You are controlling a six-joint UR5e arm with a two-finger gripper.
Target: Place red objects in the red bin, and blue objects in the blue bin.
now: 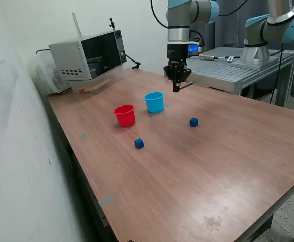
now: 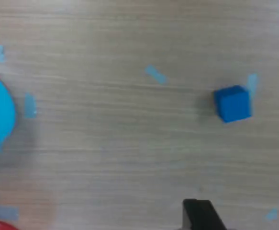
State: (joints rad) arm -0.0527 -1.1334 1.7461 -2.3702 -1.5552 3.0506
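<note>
- The gripper hangs above the wooden table, beyond the light-blue cup. It carries nothing that I can see; its fingers look close together, but whether they are fully closed I cannot tell.
- No red cube shows on the table. Two dark-blue cubes lie loose: one near the blue cup, the other in front of the red cup.
- Judged step: between placements, reaching for a blue cube. The next move calls for centring over a cube, descending with jaws apart, and closing squarely.
- The wrist view shows one blue cube, tape scraps and cup edges only; the exterior view alone shows both cubes and the cups whole.
</note>
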